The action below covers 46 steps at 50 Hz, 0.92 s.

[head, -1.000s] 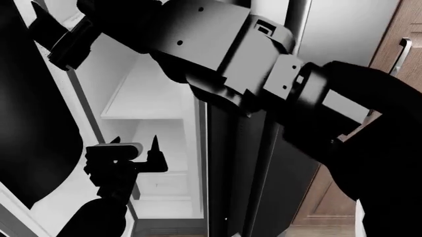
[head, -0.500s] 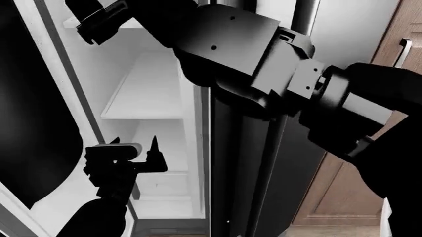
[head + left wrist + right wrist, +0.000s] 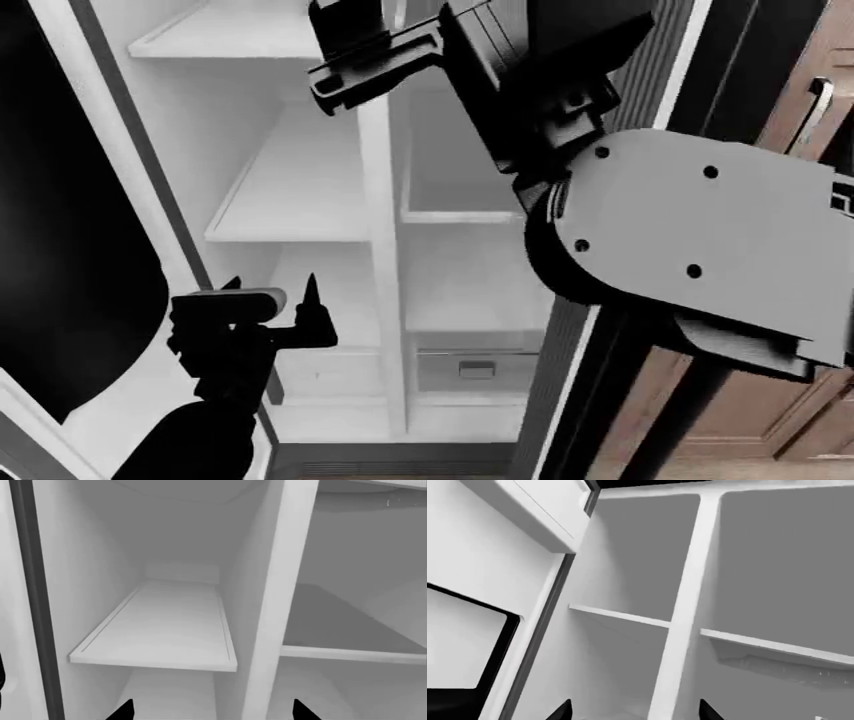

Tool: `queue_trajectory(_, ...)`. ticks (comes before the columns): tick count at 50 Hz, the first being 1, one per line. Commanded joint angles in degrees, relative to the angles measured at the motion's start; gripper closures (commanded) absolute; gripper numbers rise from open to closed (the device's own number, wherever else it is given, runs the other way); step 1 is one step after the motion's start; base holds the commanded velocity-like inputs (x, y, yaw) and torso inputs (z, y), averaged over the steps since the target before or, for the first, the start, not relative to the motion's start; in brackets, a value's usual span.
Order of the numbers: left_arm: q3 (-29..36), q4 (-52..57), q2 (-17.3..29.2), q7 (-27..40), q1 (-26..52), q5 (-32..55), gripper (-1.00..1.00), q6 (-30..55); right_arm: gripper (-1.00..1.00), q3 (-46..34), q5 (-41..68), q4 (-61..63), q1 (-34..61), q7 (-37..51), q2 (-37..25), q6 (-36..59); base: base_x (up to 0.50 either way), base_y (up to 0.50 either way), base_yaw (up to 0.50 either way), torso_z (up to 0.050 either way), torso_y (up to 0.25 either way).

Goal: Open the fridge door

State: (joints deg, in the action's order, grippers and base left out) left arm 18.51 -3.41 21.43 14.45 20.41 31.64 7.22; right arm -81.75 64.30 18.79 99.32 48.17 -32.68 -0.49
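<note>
- Head view shows the fridge (image 3: 387, 250) filling most of the frame, both doors swung wide and its matte white inside exposed.
- Its left door (image 3: 54, 250), glossy black with a white edge, runs down the left side of the frame; the right door (image 3: 721, 60) stands at the upper right, black with a ribbed inner edge.
- A slim white upright wall (image 3: 380, 300) splits the inside into two bays, each with flat, thin-edged shelves; the left bay's shelf (image 3: 294, 190) sits mid-frame.
- A pale drawer (image 3: 461, 368) with a small square pull lies low in the right bay.
- The left gripper (image 3: 274, 300) stands at the lower left, black and angular, its two pointed fingers apart and gripping nothing, in front of the left bay.
- The right gripper (image 3: 360, 70) reaches across the top centre from a bulky grey rounded arm joint; its fingers are spread and empty.
- Both wrist views show two dark fingertips set apart with only white shelves beyond.
- Brown wood-grain cabinets (image 3: 814, 60) with a silver bar handle show at the far right.
</note>
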Motion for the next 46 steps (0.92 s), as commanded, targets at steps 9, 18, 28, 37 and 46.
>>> queue_trajectory(9, 0.4, 0.8, 0.2, 0.3, -0.4, 0.3, -1.00, 0.4, -1.00, 4.4, -3.4, 30.0, 2.6, 37.8, -29.0, 10.4, 0.00, 0.00, 0.00, 0.000, 0.000)
queue_trajectory(18, 0.4, 0.1, 0.2, 0.2, -0.6, 0.1, -1.00, 0.0, -1.00, 6.1, -2.6, 34.5, 1.9, 38.5, -41.2, 7.9, 0.00, 0.00, 0.00, 0.000, 0.000)
queue_trajectory(28, 0.5, 1.4, 0.5, 0.6, -1.1, 0.5, -1.00, 0.4, -1.00, 8.0, 1.4, 35.1, 3.1, 32.8, -53.6, 6.7, 0.00, 0.00, 0.00, 0.000, 0.000)
queue_trajectory(37, 0.5, 2.0, 0.8, 0.6, -1.3, 1.0, -1.00, 0.8, -1.00, 12.8, 8.5, 34.0, 7.4, 28.4, -57.3, 13.2, 0.00, 0.00, 0.00, 0.000, 0.000)
queue_trajectory(46, 0.7, 1.6, 0.6, 0.5, -1.2, 1.0, -1.00, 0.6, -1.00, 15.7, 11.8, 34.9, 9.7, 28.7, -57.3, 17.1, 0.00, 0.00, 0.00, 0.000, 0.000)
